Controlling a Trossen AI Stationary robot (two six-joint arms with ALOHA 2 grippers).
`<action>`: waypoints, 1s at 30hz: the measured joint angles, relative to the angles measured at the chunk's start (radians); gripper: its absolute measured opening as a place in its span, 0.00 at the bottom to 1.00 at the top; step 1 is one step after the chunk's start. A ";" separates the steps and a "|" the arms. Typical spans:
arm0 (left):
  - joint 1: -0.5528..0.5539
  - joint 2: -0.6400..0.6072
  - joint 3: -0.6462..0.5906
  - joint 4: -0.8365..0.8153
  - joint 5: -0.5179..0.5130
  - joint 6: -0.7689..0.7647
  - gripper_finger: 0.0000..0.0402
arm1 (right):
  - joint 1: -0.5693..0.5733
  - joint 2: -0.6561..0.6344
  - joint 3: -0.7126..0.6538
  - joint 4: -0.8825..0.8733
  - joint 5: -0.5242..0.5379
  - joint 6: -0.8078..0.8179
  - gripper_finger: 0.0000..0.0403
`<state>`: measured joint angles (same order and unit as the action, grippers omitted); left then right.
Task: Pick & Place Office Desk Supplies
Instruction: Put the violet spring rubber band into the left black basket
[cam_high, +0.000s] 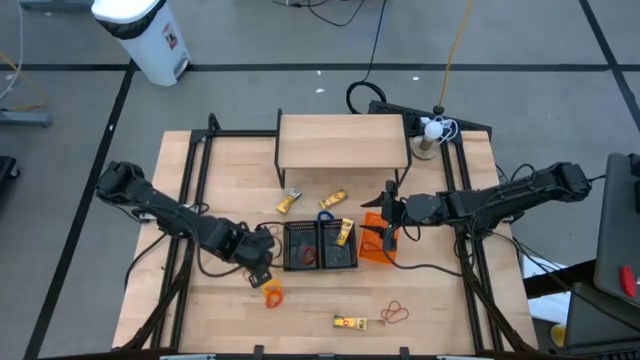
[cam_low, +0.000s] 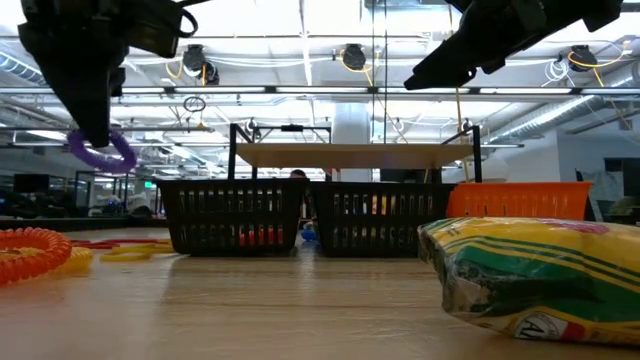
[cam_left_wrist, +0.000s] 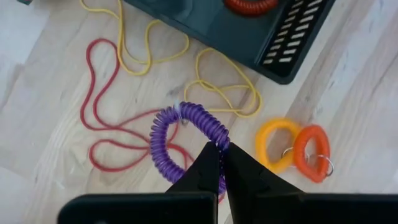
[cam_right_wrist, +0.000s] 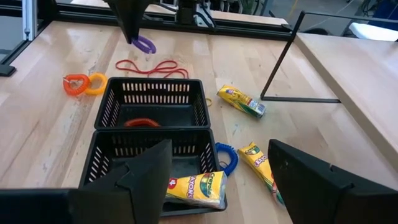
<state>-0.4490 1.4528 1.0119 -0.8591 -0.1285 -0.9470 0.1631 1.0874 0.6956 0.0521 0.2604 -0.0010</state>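
The left gripper (cam_left_wrist: 222, 163) pinches a purple coiled plastic loop (cam_left_wrist: 186, 140), lifted left of the black mesh baskets (cam_high: 320, 246). The right gripper (cam_right_wrist: 214, 186) hangs above them, fingers spread and empty.

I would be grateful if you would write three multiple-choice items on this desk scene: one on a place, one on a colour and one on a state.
1. Where does the red coil lie?
A. On the wooden shelf
B. Inside a black basket
C. On the floor

2. What colour is the coil that the left hand holds?
A. Purple
B. Yellow
C. Blue

3. How is the right hand?
A. Shut on a crayon pack
B. Shut on a red band
C. Open and empty

Answers:
1 B: the right wrist view shows the red coil on the floor of the basket.
2 A: the left wrist view shows the fingertips pinching the purple coil, and the low view shows it hanging clear of the table.
3 C: its fingers stand wide apart with nothing between them.
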 joint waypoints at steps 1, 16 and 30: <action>-0.003 0.000 0.000 0.003 -0.010 0.000 0.01 | 0.000 0.000 0.000 0.000 0.000 0.000 0.63; -0.003 0.000 0.000 0.242 -0.252 0.264 0.01 | 0.000 0.000 0.000 0.113 0.034 -0.003 0.63; 0.075 0.000 0.000 0.367 -0.257 0.417 0.02 | 0.000 0.000 0.000 0.236 0.034 -0.066 0.63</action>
<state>-0.3740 1.4528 1.0119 -0.4923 -0.3859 -0.5300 0.1634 1.0878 0.6956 0.2886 0.2943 -0.0671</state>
